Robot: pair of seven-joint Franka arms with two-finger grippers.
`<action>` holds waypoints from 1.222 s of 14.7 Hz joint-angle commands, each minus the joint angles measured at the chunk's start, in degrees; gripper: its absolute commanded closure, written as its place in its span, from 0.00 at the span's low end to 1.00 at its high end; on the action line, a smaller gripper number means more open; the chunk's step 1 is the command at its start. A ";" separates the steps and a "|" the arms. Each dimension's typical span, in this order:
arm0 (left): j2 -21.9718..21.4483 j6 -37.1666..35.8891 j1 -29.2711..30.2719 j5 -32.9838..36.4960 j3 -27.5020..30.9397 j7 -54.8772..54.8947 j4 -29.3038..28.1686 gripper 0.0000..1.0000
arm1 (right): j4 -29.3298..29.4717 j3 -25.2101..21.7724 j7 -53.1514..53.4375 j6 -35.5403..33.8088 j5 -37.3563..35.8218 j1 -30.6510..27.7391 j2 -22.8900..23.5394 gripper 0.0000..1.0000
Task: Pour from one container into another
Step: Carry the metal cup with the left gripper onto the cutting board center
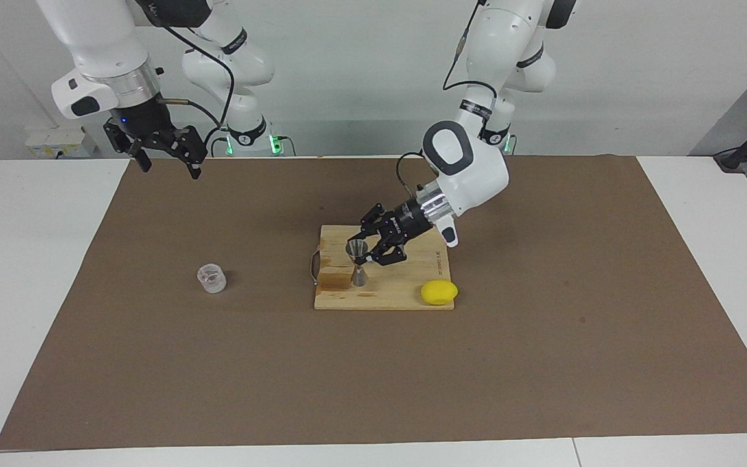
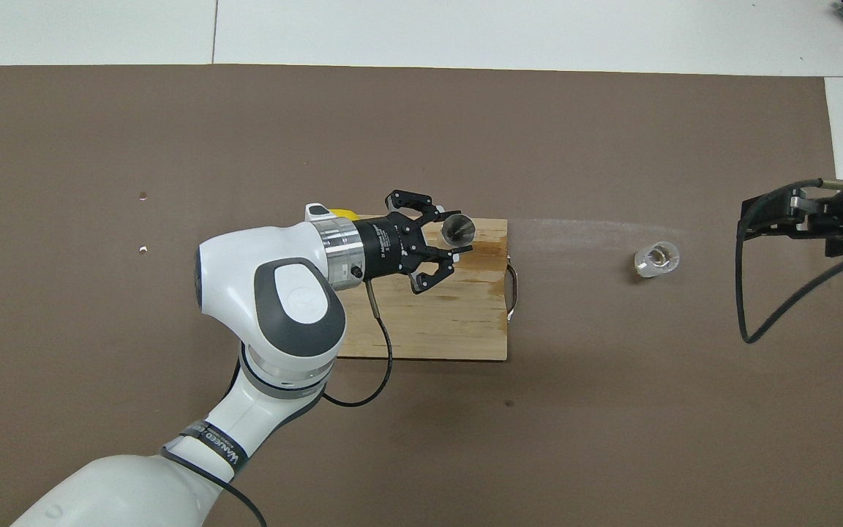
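Observation:
The steel jigger [image 1: 358,263] is upright over the wooden cutting board [image 1: 406,285]; it also shows in the overhead view [image 2: 458,228]. My left gripper [image 1: 374,244] is tilted down, its fingers on either side of the jigger's upper cone; I cannot tell if they touch it. It also shows in the overhead view [image 2: 449,238]. The clear glass cup [image 1: 211,279] stands on the brown mat toward the right arm's end, apart from both grippers, and shows in the overhead view [image 2: 657,259]. My right gripper [image 1: 169,167] is open and empty, raised over the mat's edge near its base, waiting.
A yellow lemon [image 1: 439,292] lies on the board's corner, toward the left arm's end and farther from the robots than the jigger. The board [image 2: 451,329] has a metal handle [image 2: 513,289] on the cup's side. A brown mat [image 1: 542,363] covers the table.

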 commanded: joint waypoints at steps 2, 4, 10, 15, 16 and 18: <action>-0.26 4.94 -4.27 -2.00 1.03 -0.62 -2.07 1.00 | -1.32 -0.01 0.71 1.28 0.77 -0.55 -1.08 0.00; -0.35 4.95 -4.36 -2.00 0.94 -0.53 -3.21 1.00 | -1.32 0.08 6.22 1.81 0.85 -0.55 -0.91 0.00; -0.09 9.33 -7.43 -3.76 1.03 -0.45 -4.00 1.00 | -1.24 -0.19 20.74 3.74 6.38 -2.83 2.07 0.01; 0.62 9.87 -7.43 -3.76 1.03 -0.36 -3.48 1.00 | -1.23 -0.19 29.69 7.78 7.97 -4.85 6.47 0.01; 0.71 9.87 -7.43 -3.76 1.03 -0.36 -3.56 1.00 | -1.41 -0.19 33.63 10.14 7.97 -5.11 7.00 0.02; 1.23 10.13 -7.52 -3.76 1.03 -0.27 -3.30 1.00 | -1.06 -0.19 38.75 12.09 8.06 -6.60 9.28 0.02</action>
